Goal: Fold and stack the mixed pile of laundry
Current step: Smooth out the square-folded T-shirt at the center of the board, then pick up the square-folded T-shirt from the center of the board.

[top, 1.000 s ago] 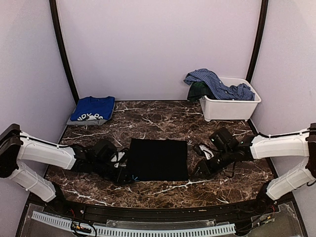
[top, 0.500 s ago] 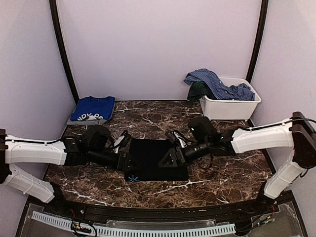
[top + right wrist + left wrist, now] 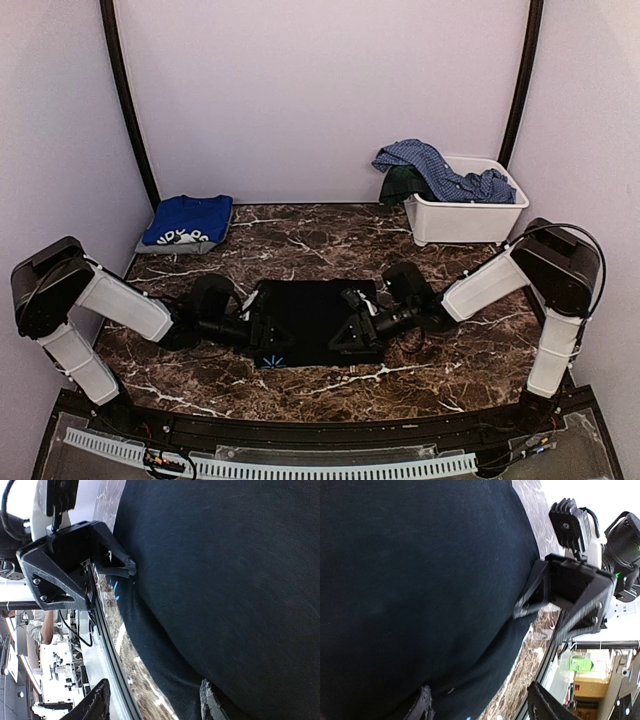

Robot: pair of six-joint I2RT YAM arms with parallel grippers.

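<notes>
black garment on table | left gripper wide, at its left edge | right gripper wide, over its right part

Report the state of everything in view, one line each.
black garment, folded flat.
left pincer, open, at the garment's left edge.
right pincer, open, at the garment's right side.
blue printed tee, folded, far left.
blue checked shirt, unfolded, draped over the bin.
white bin, upright.
</notes>
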